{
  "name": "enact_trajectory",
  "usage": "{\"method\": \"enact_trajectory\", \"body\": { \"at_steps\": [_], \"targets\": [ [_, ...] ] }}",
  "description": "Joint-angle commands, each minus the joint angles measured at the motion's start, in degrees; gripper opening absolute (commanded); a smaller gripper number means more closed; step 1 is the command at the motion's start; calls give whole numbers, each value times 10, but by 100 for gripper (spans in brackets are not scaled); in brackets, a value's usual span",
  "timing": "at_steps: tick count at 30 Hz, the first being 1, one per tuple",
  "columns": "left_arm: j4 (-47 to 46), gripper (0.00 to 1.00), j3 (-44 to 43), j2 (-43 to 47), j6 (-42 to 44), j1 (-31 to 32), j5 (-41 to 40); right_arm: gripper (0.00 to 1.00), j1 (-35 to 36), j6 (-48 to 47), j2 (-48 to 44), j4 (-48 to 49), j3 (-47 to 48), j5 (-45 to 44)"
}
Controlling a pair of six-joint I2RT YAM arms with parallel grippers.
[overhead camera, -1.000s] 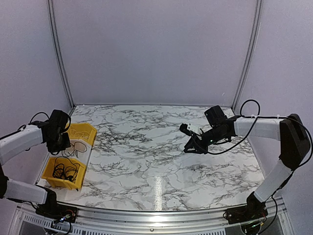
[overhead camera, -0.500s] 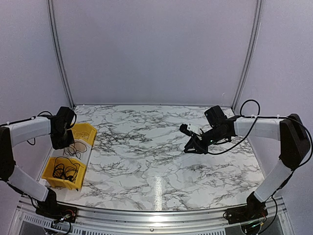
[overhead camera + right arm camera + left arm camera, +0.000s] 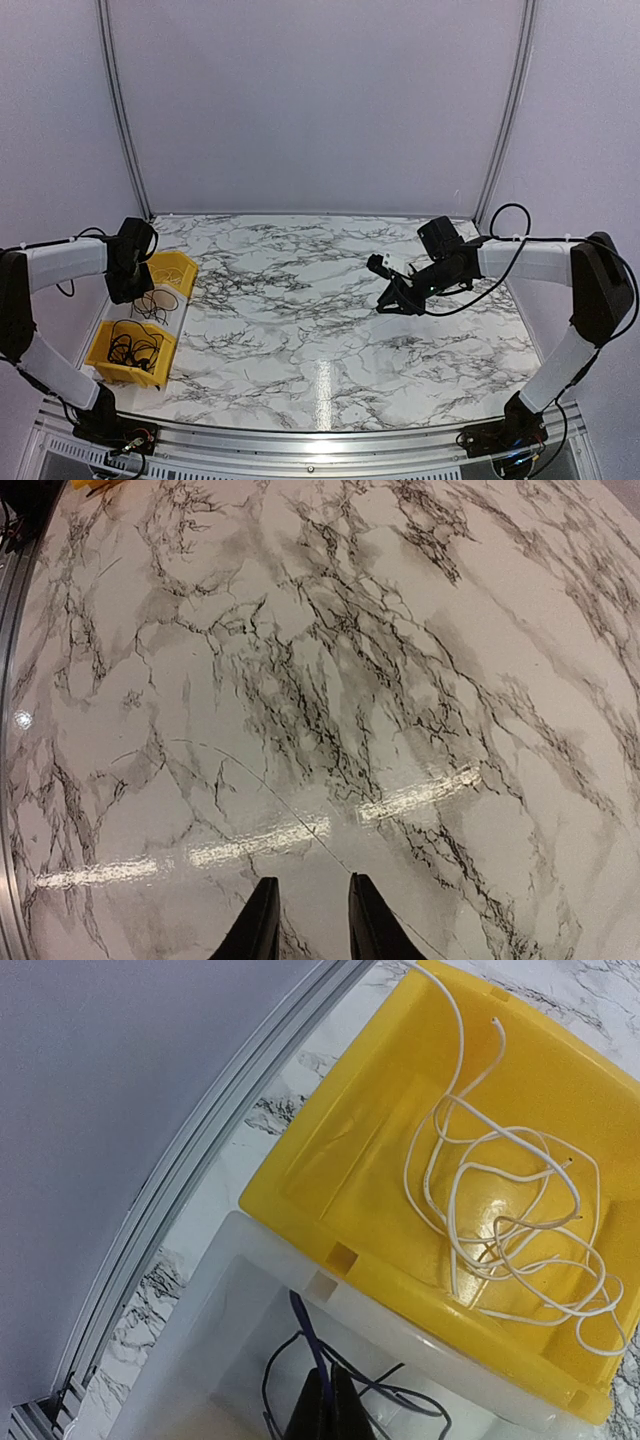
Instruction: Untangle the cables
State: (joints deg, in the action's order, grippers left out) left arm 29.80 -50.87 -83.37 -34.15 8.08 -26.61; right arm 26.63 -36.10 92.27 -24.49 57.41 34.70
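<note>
Top external view: The cables point(image 3: 152, 300) lie at the far left of the frame, in the clear tray point(image 3: 176, 322) set between the far yellow bin point(image 3: 182, 264) and the near yellow bin point(image 3: 108, 366). A black bunch point(image 3: 135, 345) sits in the near bin. The left gripper point(image 3: 133, 290) hangs directly over the tray, with loose strands just below it. The right gripper point(image 3: 388, 300) is low over the marble table point(image 3: 320, 340) at centre right, well apart from the cables. The left arm is therefore much the nearer.

Left wrist view: The left gripper point(image 3: 322, 1410) shows at the bottom centre with its jaws pressed together. One dark strand of the cables point(image 3: 305, 1330) runs from the closed tips straight up the frame and appears to be pinched there. The other strands point(image 3: 385, 1392) loop away to the lower right inside the clear tray point(image 3: 200, 1340). The yellow bin point(image 3: 330, 1160) at upper right holds only a white wire point(image 3: 500, 1210). Judgement: the held strand's long axis is in line with the fingers, so a pull has to draw it away from the loops at lower right.

Right wrist view: The right gripper point(image 3: 312, 920) shows at the bottom edge, jaws narrowly apart with nothing between them. Only bare table point(image 3: 350, 680) lies ahead, and no cable can be made out with certainty
</note>
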Motion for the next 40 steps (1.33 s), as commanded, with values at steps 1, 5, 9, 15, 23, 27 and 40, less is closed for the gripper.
{"method": "enact_trajectory", "body": {
  "at_steps": [1, 5, 9, 15, 23, 27, 40],
  "targets": [
    [-7, 0, 7, 2, -6, -4, 17, 25, 6, -8, 8, -10, 23, -3],
    [1, 5, 10, 38, 1, -4, 26, 25, 6, -7, 6, -11, 23, -3],
    [29, 26, -13, 76, 15, -7, 13, 25, 7, -6, 8, -11, 24, -1],
    [51, 40, -42, 125, 24, -12, 6, 25, 8, -6, 6, -13, 26, -2],
    [39, 57, -95, 143, 143, -11, 123, 26, 0, 23, -36, 1, 48, -38],
    [13, 98, -120, 160, 206, -11, 191, 27, -32, 87, -98, 70, 48, -105],
    [-147, 99, -107, 242, 255, 55, 295, 98, -176, 277, -238, 173, 52, -286]
  ]
}}
